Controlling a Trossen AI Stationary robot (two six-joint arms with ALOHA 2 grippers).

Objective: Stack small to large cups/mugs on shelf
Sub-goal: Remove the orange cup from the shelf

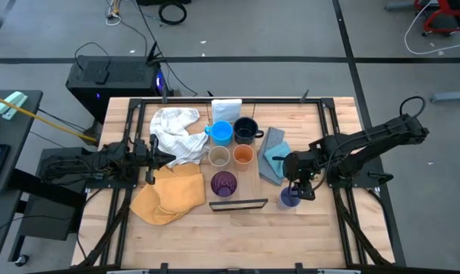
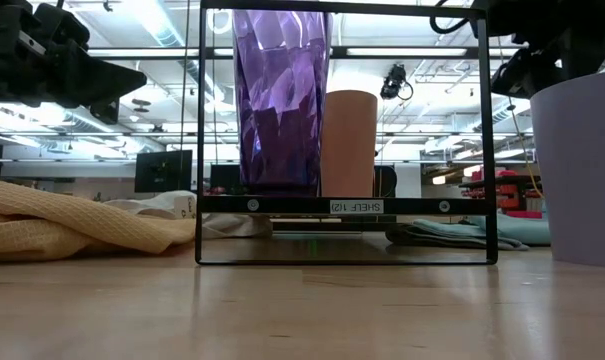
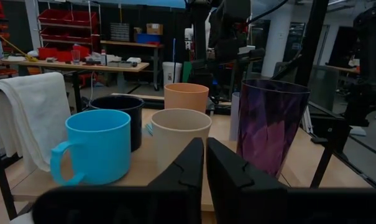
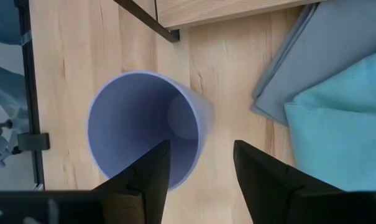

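Right gripper (image 4: 197,168) hangs half open over the lavender cup (image 4: 144,127), one finger seemingly inside its rim, nothing clamped; the cup stands upright on the table just beside the shelf's (image 1: 233,176) black-framed end. Left gripper (image 3: 204,165) waits pinched shut, empty.

A white cloth (image 1: 176,131), a yellow cloth (image 1: 167,195) and blue cloths (image 1: 274,156) lie on the wooden tabletop (image 1: 306,228).
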